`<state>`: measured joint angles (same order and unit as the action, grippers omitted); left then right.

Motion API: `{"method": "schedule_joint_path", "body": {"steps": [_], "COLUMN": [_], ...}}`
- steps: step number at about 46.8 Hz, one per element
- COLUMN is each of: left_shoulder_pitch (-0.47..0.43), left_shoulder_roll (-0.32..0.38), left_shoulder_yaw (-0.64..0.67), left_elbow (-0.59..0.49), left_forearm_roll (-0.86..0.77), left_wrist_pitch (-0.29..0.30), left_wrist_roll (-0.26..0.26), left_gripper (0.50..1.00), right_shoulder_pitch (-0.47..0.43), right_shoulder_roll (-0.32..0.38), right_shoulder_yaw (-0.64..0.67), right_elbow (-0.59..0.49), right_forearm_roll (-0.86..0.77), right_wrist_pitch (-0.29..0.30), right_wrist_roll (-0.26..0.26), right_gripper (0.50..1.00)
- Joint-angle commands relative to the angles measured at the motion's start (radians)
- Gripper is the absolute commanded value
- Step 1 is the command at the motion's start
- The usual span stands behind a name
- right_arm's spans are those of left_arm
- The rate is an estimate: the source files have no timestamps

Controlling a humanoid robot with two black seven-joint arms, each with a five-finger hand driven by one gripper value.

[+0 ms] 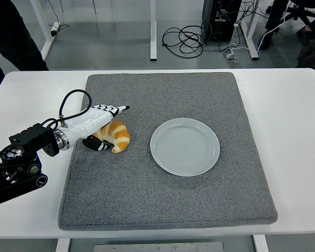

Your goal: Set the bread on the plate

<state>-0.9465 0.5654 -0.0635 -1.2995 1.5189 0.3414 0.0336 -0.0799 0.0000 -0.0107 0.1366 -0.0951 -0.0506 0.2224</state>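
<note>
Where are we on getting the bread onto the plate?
Early stage. Done: the left hand has reached the croissant, fingers above it and thumb below. In hand: closing the grasp; the croissant lies on the grey mat. Left: lifting it and carrying it right to the plate, which holds nothing.

We can't read any text, label, brand, number or sign anywhere in this view
</note>
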Motion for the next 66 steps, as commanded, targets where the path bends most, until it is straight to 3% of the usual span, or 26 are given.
{"method": "schedule_joint_path", "body": {"steps": [1,32,39,44,66], "left_shoulder_pitch": [0.000,-0.002,0.000,0.000,0.020], "left_shoulder_roll": [0.001,-0.013,-0.022,-0.025,-0.027], "left_shoulder_yaw": [-0.006,-0.010,-0.009,-0.002,0.004], "left_elbow": [0.000,0.034,0.039,0.042,0.057], "left_forearm_roll": [0.000,-0.003,-0.003,-0.005,-0.034], "left_wrist_pitch": [0.001,0.004,0.005,0.016,0.014], "left_wrist_roll": [-0.026,-0.038,-0.038,-0.040,-0.040], "left_gripper": [0.974,0.968,0.943,0.866,0.843], "right_shoulder_pitch": [0.000,0.000,0.000,0.000,0.000], "right_shoulder_roll": [0.000,0.000,0.000,0.000,0.000], "right_shoulder_yaw": [0.000,0.000,0.000,0.000,0.000], "right_elbow": [0.000,0.000,0.000,0.000,0.000], "right_forearm_roll": [0.000,0.000,0.000,0.000,0.000], "right_wrist_pitch": [0.000,0.000,0.000,0.000,0.000], "right_wrist_roll": [0.000,0.000,0.000,0.000,0.000], "right_gripper": [1.000,1.000,1.000,1.000,1.000]}}
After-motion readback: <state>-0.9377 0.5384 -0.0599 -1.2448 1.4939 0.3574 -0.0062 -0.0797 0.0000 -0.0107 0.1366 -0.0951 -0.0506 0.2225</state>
